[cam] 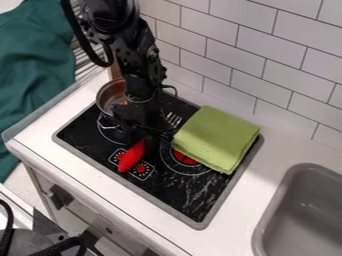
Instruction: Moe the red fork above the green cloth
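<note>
Gripper hangs over the mid part of the black stovetop, right at the red fork; can't tell if jaws are apart, together or clamped on it. Fork's on/over the stovetop, red handle twd the front, metal tines nr the green cloth's L edge. Metal pot at back-L corner, gray sink off to R.

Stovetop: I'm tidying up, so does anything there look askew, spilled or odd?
The green cloth partly covers a burner on the stovetop, an odd place for cloth. I can see no spill or damage.
</note>
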### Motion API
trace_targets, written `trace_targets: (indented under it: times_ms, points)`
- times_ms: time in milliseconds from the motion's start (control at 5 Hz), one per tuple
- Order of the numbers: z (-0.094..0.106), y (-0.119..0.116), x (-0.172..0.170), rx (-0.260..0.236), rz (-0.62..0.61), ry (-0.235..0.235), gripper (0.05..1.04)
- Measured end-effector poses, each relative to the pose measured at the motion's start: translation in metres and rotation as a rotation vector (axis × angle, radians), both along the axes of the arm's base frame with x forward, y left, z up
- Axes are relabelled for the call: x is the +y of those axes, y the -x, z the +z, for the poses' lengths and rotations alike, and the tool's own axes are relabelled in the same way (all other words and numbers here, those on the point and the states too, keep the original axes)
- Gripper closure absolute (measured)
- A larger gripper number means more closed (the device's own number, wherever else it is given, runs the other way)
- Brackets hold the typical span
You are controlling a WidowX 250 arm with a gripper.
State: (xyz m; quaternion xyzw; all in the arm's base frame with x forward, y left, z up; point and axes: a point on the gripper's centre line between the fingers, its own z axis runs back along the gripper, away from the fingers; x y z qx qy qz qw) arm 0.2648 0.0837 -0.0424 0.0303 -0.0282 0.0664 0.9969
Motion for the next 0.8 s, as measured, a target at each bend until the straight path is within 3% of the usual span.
trace_targets:
  times_ms: [400,800]
  points:
    - [0.004,0.002,-0.008,0.003,-0.038,-0.019,0.741]
    - [0.028,-0.02,-0.022,-0.049,-0.088,-0.055,0.742]
